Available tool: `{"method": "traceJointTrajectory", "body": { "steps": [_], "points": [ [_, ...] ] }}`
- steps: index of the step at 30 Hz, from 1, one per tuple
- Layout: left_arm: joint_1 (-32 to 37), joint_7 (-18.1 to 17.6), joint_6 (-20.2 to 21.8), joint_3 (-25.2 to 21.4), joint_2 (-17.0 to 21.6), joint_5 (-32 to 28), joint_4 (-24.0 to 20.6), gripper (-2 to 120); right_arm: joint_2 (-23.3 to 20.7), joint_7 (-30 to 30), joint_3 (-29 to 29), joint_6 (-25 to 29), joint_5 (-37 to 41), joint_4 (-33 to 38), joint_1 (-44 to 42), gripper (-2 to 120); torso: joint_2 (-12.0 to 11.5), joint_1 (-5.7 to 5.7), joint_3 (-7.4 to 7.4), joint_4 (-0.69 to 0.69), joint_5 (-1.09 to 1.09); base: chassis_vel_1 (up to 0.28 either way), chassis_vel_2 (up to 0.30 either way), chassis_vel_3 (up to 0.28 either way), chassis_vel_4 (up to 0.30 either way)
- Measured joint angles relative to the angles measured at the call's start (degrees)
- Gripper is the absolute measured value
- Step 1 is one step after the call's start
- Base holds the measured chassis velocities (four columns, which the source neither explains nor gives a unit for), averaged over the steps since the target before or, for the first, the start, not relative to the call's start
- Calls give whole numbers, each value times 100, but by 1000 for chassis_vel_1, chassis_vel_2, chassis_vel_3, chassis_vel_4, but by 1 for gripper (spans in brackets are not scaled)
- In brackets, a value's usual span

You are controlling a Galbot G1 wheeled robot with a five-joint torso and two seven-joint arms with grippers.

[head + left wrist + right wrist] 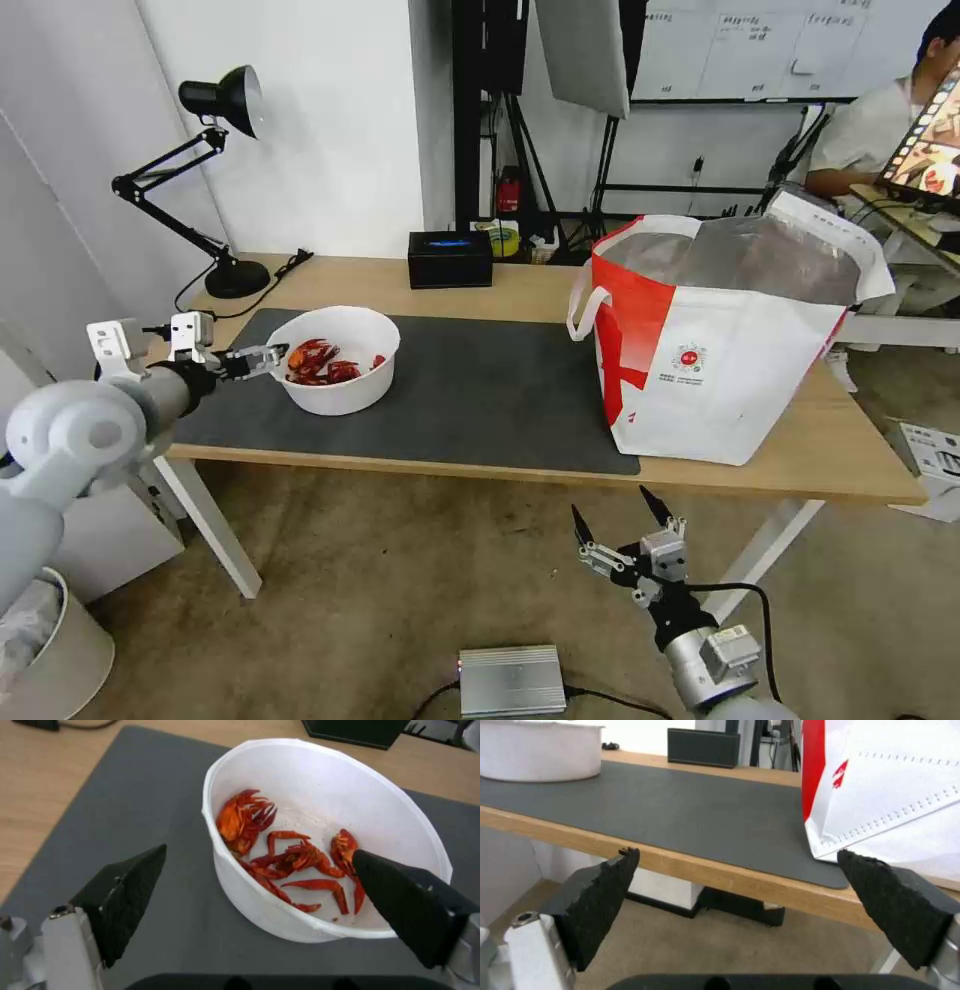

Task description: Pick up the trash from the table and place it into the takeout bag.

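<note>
Grasp step: left gripper [272,356] open, jaws straddling near rim of bowl [345,345] on mat; next needs closing on rim, lifting level to takeout bag [725,330]; right gripper [618,518] open, idle below table edge.

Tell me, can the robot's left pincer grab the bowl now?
Probably yes. The left pincer is open and straddles the bowl's rim, one finger inside over the shells, the other outside above the mat. Nothing blocks it.
</note>
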Motion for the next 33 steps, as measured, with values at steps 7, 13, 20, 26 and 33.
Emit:
{"method": "traceJointTrajectory", "body": {
  "steps": [7, 13, 20, 26, 33],
  "points": [
    [-385, 20, -13, 288, -35, -382, 397, 100, 0, 0, 0, 0, 0, 0, 0, 100, 0, 0, 0, 0, 0, 0, 0, 0, 0],
    [-562, 30, -30, 504, -86, -424, 500, 100, 0, 0, 0, 0, 0, 0, 0, 100, 0, 0, 0, 0, 0, 0, 0, 0, 0],
    [-1061, 30, -52, 1108, -230, -371, 854, 100, 0, 0, 0, 0, 0, 0, 0, 100, 0, 0, -1, 0, 0, 0, 0, 0, 0],
    [-1365, -170, -42, 1494, -337, -249, 1058, 100, 0, 0, 0, 0, 0, 0, 0, 100, 0, 0, 0, 0, 1, 0, 0, 0, 0],
    [-1579, -615, 152, 1757, -506, -239, 1187, 100, 0, 0, 0, 0, 0, 0, 0, 100, 0, -1, 0, 0, 0, 0, 0, 0, 0]
  ]
}}
